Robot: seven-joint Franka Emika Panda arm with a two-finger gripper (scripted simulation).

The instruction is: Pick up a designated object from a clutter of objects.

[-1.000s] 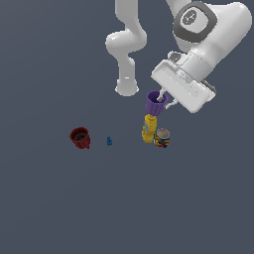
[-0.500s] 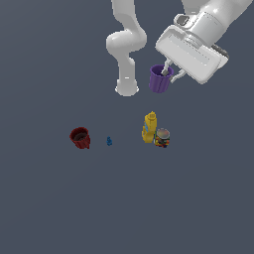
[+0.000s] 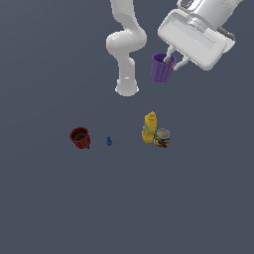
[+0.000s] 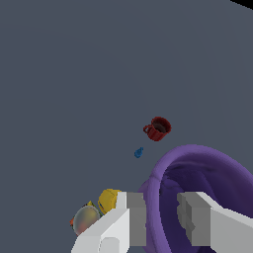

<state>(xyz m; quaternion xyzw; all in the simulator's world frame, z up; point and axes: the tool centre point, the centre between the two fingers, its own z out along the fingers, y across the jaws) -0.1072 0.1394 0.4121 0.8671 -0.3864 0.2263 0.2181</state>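
Exterior view: the purple cup (image 3: pixel 162 67) hangs high in the air, far above the floor (image 3: pixel 54 198). The gripper (image 3: pixel 173 58) has it by the rim. One finger is inside the cup and one is outside, pinched tight on the wall. The cup sits a bit tilted, with its open top up.

Down on the floor are the other things. The red cup (image 3: pixel 80 137) is on the exterior view's left. The tiny blue piece (image 3: pixel 109 141) is near it, not touching. Farther toward the exterior view's right, the yellow bottle (image 3: pixel 150 127) stands up, and the can (image 3: pixel 162 137) is right beside it, looks like touching. The white arm base (image 3: pixel 127 87) stands behind them.

Wrist view: the purple cup (image 4: pixel 197 173) fills the corner, hollow inside. The two white fingers (image 4: pixel 131 217) squeeze its wall. Far below are the red cup (image 4: pixel 158 128), the blue piece (image 4: pixel 139 152), the bottle (image 4: pixel 108 199) and the can (image 4: pixel 86 219).
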